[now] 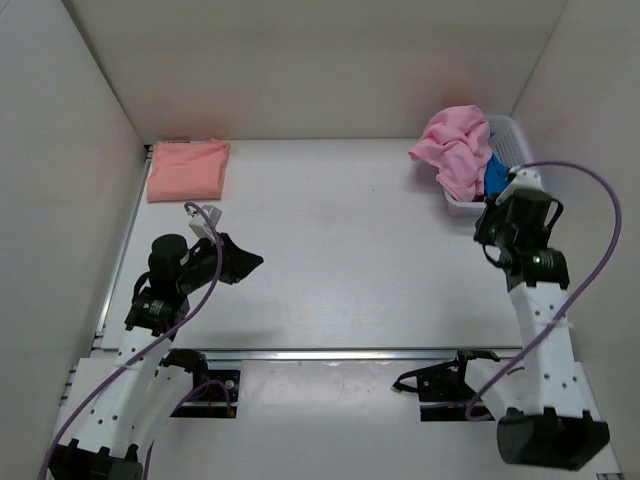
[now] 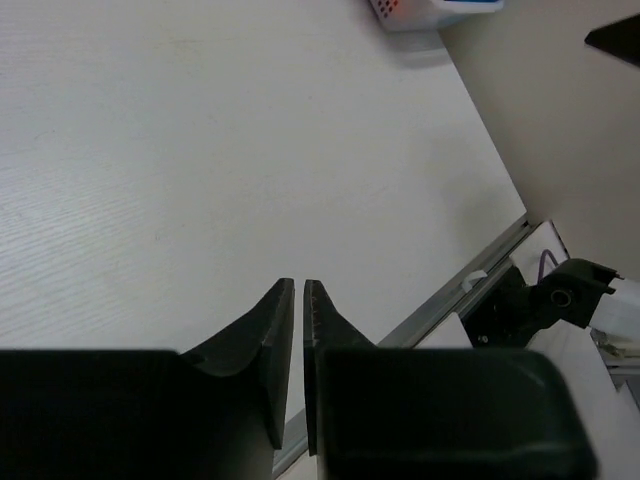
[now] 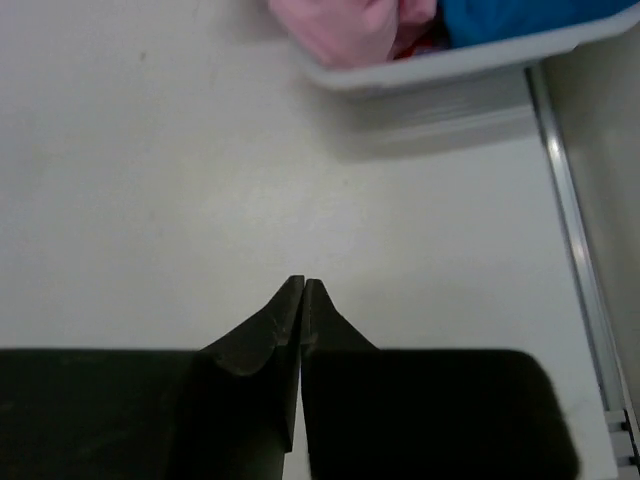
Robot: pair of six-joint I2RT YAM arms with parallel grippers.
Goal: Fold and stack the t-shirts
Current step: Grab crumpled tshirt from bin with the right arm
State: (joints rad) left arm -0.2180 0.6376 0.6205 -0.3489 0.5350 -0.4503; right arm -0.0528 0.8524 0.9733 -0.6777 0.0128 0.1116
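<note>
Pink t-shirt (image 1: 455,150) lies bunched over the basket (image 1: 505,130) at the counter's (image 1: 350,230) 1 o'clock corner, just 11 o'clock of our right claw (image 3: 303,285), the nearer arm. Salmon t-shirt (image 1: 187,170) sits folded at 10 o'clock. We note both empty: right claw pressed together, left claw (image 2: 298,285) nearly so.

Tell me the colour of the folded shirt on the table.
Salmon-peach; the folded shirt shows best in the top external view.
</note>
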